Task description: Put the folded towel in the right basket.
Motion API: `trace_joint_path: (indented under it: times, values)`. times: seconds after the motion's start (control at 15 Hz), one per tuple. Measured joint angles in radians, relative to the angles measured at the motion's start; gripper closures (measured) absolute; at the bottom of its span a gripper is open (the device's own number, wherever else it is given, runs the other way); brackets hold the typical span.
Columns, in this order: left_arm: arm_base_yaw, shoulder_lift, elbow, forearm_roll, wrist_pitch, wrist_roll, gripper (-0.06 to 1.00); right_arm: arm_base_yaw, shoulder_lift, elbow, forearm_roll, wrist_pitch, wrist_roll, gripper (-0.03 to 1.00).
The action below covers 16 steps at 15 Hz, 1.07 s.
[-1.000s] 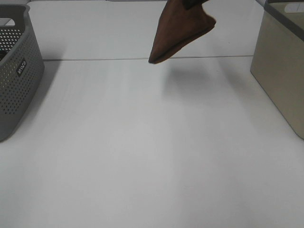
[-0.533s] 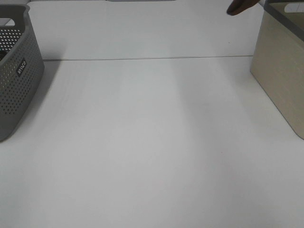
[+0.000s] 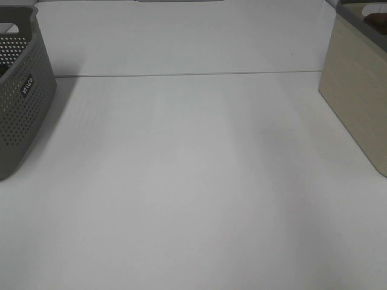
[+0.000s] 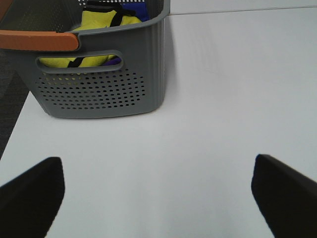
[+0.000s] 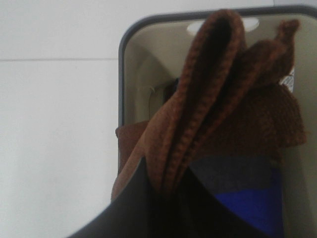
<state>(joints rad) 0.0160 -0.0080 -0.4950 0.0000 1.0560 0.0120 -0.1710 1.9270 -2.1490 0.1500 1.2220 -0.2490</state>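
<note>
R gripper (image 5: 166, 196) is clamped on the folded towel (image 5: 218, 99), jaws pinched tight w/ the brown knit bunched between them. The towel is in the air, directly over the open mouth of the right basket (image 5: 120, 74), the beige one w/ a dark grey rim at the table's right edge, toward the far right corner. Something blue shows inside that basket beneath the towel; can't tell what it is. The high cam shows neither arm, only the table (image 3: 193, 181), both baskets and a bit of the towel at the right basket's mouth. L gripper (image 4: 158, 198) is spread wide w/ nothing in it, low over the table near the left edge, facing the grey perforated basket (image 4: 99, 89), which has yellow and blue cloth in it.

Step in hand, as I read it: the carry is done and the release is due. Next move prob needs little: lower a bit so the towel sits inside the walls, then part the jaws and let it drop w/o unfolding. Risk: a fold catching on the rim.
</note>
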Motion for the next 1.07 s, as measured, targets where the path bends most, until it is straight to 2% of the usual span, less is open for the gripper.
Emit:
trace_joint_path:
  times: [0.33,0.4,0.6,0.67,0.87,1.07]
  values:
    - [0.0,0.0,0.0,0.0,0.0,0.0,-0.03,-0.034,0.001,0.167,-0.007,-0.029,0.031,0.9]
    - [0.0,0.0,0.0,0.0,0.0,0.0,-0.03,-0.051,0.001,0.188,0.0,-0.032,0.033,0.84]
    - [0.0,0.0,0.0,0.0,0.0,0.0,-0.03,-0.07,0.002,0.195,0.02,-0.026,0.034,0.44]
    - [0.0,0.0,0.0,0.0,0.0,0.0,-0.03,-0.07,0.002,0.195,0.021,-0.022,0.034,0.36]
    - [0.0,0.0,0.0,0.0,0.0,0.0,-0.03,-0.07,-0.009,0.196,0.045,-0.006,0.034,0.3]
    - [0.0,0.0,0.0,0.0,0.0,0.0,-0.03,-0.067,-0.061,0.196,0.144,-0.004,0.032,0.3]
